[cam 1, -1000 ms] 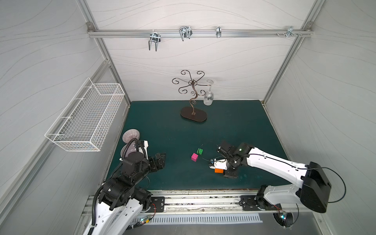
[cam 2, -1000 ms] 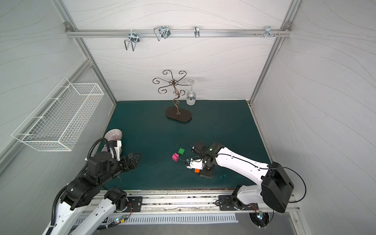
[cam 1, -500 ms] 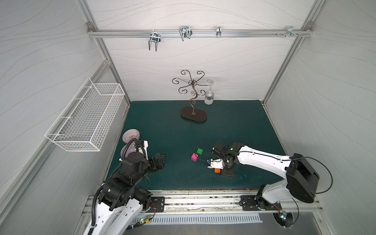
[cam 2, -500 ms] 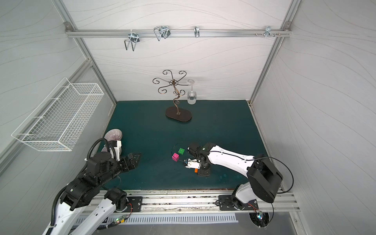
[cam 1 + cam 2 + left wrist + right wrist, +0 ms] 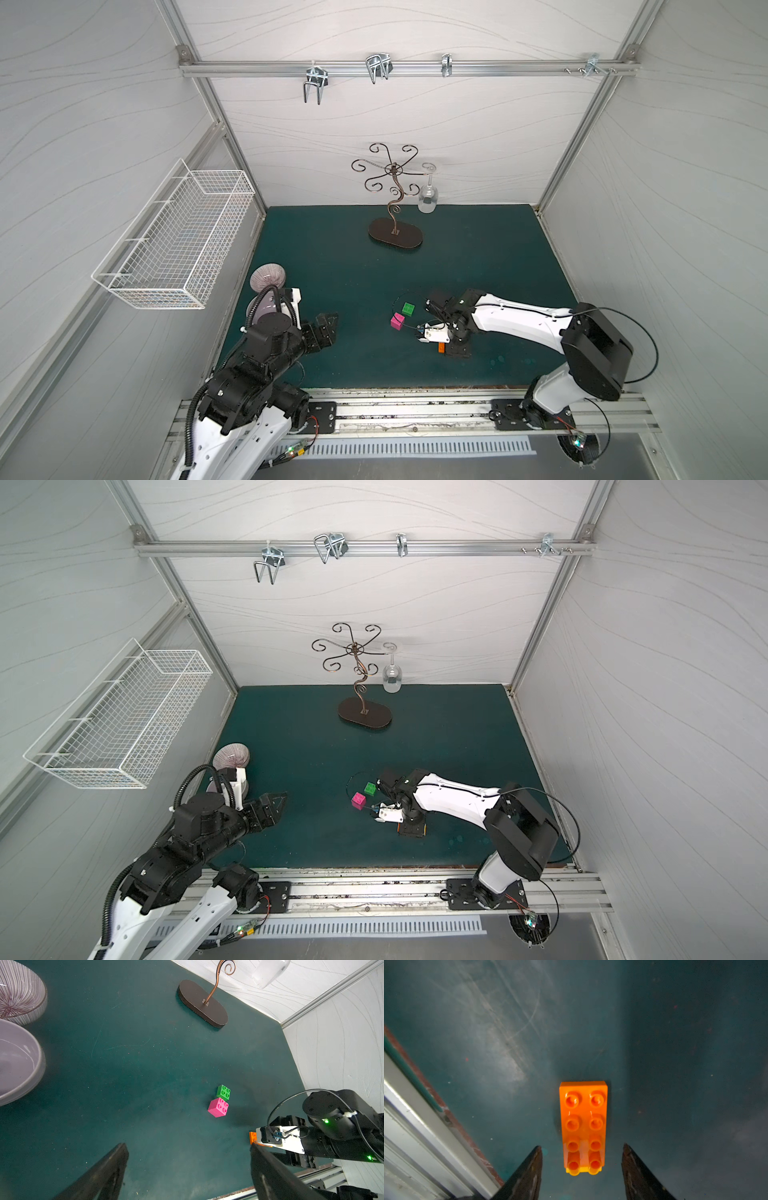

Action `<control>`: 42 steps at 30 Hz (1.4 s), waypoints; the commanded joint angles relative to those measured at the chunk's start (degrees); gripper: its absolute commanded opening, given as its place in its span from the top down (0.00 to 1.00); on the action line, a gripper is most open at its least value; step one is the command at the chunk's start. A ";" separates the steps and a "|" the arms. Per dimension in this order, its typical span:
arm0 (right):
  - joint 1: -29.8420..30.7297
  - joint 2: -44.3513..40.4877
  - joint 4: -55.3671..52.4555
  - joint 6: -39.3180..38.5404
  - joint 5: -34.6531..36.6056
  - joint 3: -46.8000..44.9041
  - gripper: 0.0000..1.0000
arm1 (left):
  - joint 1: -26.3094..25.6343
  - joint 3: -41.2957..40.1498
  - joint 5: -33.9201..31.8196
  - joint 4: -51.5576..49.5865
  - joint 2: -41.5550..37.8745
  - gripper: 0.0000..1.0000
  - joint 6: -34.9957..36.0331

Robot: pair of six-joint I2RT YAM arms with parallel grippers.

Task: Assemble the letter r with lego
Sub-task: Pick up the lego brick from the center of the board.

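An orange brick [image 5: 583, 1124] lies studs-up on the green mat, and a yellow edge [image 5: 583, 1170] shows under the end nearest my right gripper. That gripper [image 5: 581, 1146] is open, its fingers on either side of that end with a gap on each side. In a top view it [image 5: 451, 345] points down at the orange brick [image 5: 441, 348]. A green brick [image 5: 408, 308] and a pink brick [image 5: 397, 321] sit close together to its left. My left gripper [image 5: 327, 329] hovers open and empty over the front left of the mat.
A striped bowl [image 5: 268, 276] and a plain purple bowl [image 5: 16, 1064] stand by the left arm. A metal stand [image 5: 395, 235] with a hanging glass [image 5: 428, 199] is at the back. A wire basket [image 5: 178, 241] hangs on the left wall. The mat's front edge is near the orange brick.
The right arm has swung and its gripper has shifted slightly left over the orange brick. The left arm, green brick and pink brick have not moved.
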 commanded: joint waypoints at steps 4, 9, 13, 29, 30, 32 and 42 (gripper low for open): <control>0.32 2.40 -0.14 -0.05 0.49 0.96 0.40 | -0.60 0.33 -1.02 1.40 -0.99 0.05 -0.77; 0.32 2.91 0.32 0.17 1.29 0.65 0.43 | -0.68 0.36 -1.05 1.31 -1.08 0.05 -0.86; 0.32 2.72 0.46 0.21 1.55 0.46 0.45 | -0.73 0.32 -1.05 1.31 -1.18 0.05 -0.86; -0.30 3.92 0.30 0.23 2.62 0.74 0.56 | -0.77 0.14 -0.62 1.66 -1.00 0.05 -0.77; -0.30 3.79 0.11 0.22 2.40 0.69 0.57 | -0.77 0.14 -0.63 1.66 -1.00 0.05 -0.77; -0.30 3.63 -0.14 0.23 2.15 0.69 0.57 | -0.77 0.14 -0.61 1.66 -1.00 0.05 -0.77; -1.02 0.11 -2.51 -0.29 4.16 1.93 0.84 | -0.77 0.14 -0.87 1.49 -1.26 0.05 -0.89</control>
